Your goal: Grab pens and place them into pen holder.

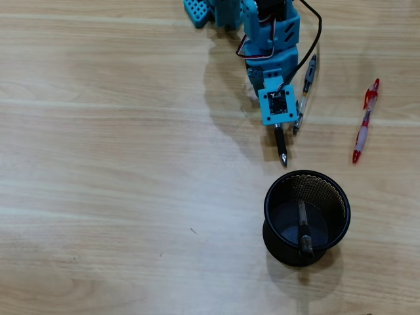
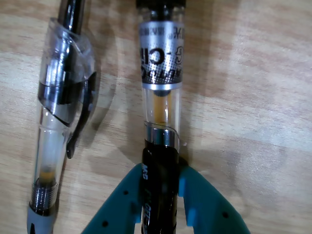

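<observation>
Gripping a black pen (image 2: 158, 161) between its teal fingers, the gripper (image 2: 161, 195) holds the barrel close to the wooden table (image 1: 98, 164); the overhead view shows the pen's tip poking out below the wrist camera, pointing toward the pen holder (image 1: 269, 210), which stands just ahead of it. One clear-barrelled pen (image 1: 304, 226) already leans inside the black mesh cup, so by my reckoning a quarter of the job is done. Left to do: drop the held pen in, then fetch the clear pen (image 2: 56, 131) lying just beside the gripper and the red and white pen (image 1: 365, 122) lying well apart, to the right in the overhead view. Count: four pens, one holder, one arm
</observation>
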